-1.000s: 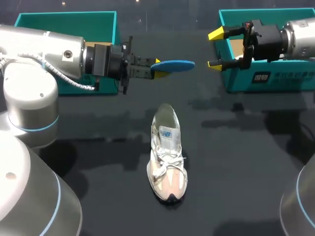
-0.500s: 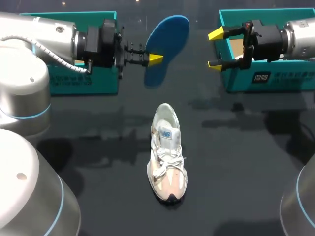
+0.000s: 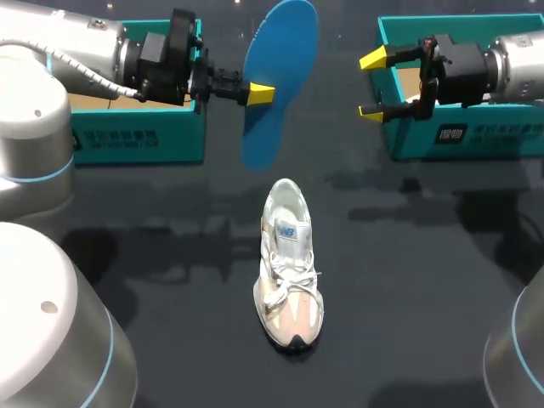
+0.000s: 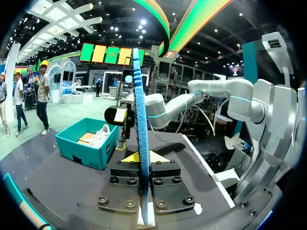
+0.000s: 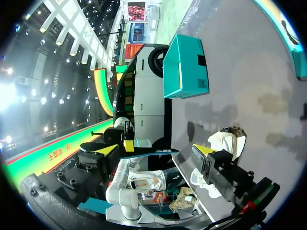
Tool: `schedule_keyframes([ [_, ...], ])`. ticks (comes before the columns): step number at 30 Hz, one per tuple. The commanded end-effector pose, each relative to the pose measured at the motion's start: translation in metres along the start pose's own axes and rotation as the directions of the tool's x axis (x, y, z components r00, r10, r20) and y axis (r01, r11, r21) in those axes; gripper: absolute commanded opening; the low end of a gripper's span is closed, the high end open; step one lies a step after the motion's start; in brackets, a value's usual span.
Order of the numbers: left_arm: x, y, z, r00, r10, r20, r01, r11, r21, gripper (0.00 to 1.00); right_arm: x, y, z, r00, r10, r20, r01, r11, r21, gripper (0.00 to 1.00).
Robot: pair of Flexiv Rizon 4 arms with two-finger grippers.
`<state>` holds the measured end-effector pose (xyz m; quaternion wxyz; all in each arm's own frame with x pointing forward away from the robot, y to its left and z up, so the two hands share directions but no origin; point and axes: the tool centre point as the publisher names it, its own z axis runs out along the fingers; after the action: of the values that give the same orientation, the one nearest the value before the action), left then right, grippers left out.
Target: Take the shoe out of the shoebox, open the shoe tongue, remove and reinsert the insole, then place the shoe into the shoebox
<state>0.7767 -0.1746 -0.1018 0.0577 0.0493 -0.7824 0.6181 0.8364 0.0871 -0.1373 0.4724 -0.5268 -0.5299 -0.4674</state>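
Right, head view: left gripper (image 3: pixel 255 92) is clamped on the blue insole (image 3: pixel 282 68), held high at 12 o'clock. The shoe (image 3: pixel 289 272) lies mid-bench (image 3: pixel 425 297), toe to 6, opening to 12. My call is that reinsertion is next: lay the insole flat and feed it toe-first through the opening. The right gripper (image 3: pixel 371 85), fingers spread and empty at 2, could pin the shoe.

Left shoebox (image 3: pixel 136 140) is at 10, right shoebox (image 3: pixel 476 136) at 2; brown lining (image 3: pixel 410 82) shows in both, and a bit of a white item in the right one.

Left wrist view: insole edge-on between both fingers. The right shoebox ahead holds a white shoe-like item (image 4: pixel 101 134).

Right wrist view: fingers apart and nothing between them. The left shoebox is beyond, its interior hidden.
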Motion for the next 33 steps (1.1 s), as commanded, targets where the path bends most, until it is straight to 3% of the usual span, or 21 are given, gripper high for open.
schedule_keyframes([
  [1,-0.002,0.004,0.001,0.969,-0.245,-0.030,0.246,0.969,0.031,0.00,0.000,-0.001,0.000,1.000,0.001,0.004,-0.001,1.000,-0.001,1.00],
  [6,0.000,0.000,-0.005,0.890,-0.454,-0.050,0.456,0.884,0.102,0.00,0.000,-0.001,0.000,1.000,0.001,0.004,-0.001,1.000,-0.001,1.00],
  [12,0.000,0.000,-0.009,0.740,-0.668,-0.079,0.670,0.723,0.166,0.00,0.000,-0.001,0.000,1.000,0.001,0.004,-0.001,1.000,-0.001,1.00],
  [15,-0.001,0.004,-0.006,0.660,-0.748,-0.072,0.748,0.644,0.159,0.00,0.000,-0.001,0.000,1.000,0.001,0.004,-0.001,1.000,-0.001,1.00],
  [20,0.010,0.015,-0.007,0.657,-0.752,-0.053,0.749,0.641,0.169,0.00,0.000,-0.001,0.000,1.000,0.001,0.004,-0.001,1.000,-0.001,1.00],
  [27,0.013,0.032,0.001,0.427,-0.904,0.006,0.896,0.424,0.134,0.00,0.000,-0.001,0.000,1.000,0.001,0.004,-0.001,1.000,-0.001,1.00],
  [33,0.016,0.042,0.008,0.329,-0.944,-0.016,0.936,0.324,0.136,0.00,0.000,-0.001,0.000,1.000,0.001,0.004,-0.001,1.000,-0.001,1.00],
])
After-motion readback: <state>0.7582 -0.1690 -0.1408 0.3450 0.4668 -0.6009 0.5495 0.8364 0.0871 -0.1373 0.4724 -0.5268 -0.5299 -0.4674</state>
